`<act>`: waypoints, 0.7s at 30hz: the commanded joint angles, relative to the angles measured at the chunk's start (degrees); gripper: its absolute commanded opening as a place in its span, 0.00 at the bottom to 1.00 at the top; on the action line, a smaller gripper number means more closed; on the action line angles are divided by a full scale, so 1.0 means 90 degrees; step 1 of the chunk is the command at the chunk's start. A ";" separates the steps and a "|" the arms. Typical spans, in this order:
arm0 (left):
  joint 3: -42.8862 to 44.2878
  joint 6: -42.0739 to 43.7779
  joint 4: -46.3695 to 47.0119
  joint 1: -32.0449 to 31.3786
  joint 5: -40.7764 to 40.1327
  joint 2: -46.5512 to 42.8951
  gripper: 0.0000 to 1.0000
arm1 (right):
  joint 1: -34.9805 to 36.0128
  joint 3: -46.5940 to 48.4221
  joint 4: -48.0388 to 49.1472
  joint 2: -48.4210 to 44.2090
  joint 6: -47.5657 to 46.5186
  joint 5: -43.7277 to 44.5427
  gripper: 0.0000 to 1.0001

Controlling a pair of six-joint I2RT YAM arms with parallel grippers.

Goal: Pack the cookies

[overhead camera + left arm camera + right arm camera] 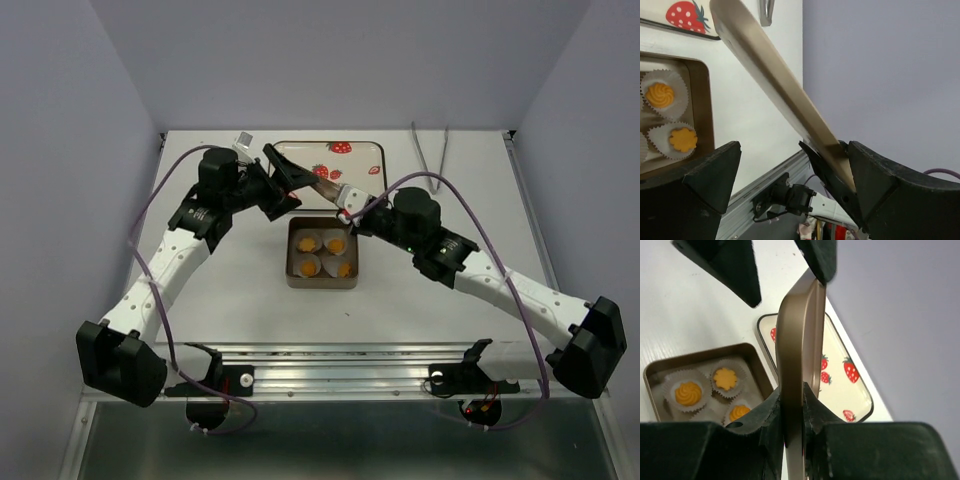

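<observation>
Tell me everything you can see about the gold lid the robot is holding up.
The lid is flat, gold-brown and metal-looking, with rounded corners and a shallow turned rim. It is off the tin, held in the air tilted on edge, just beyond it. The right gripper pinches one end between its fingers. The other end touches one finger of the left gripper, whose fingers are spread wide.

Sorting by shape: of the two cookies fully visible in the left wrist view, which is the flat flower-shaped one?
The lower cookie: flat with scalloped edges. The upper cookie is a raised piped swirl.
</observation>
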 commanded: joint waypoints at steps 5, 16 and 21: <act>-0.0830 0.1032 0.1098 0.0002 -0.0892 -0.1456 0.99 | -0.0072 0.0338 0.0731 -0.0286 0.2999 0.2331 0.12; -0.1847 0.1951 0.0806 0.0002 -0.2838 -0.2698 0.99 | -0.2366 0.1002 -0.0756 -0.0073 0.7393 -0.2433 0.15; -0.2120 0.2039 0.1381 0.0011 -0.2001 -0.2094 0.99 | -0.2845 0.1022 -0.0387 0.0425 0.8410 -0.4863 0.12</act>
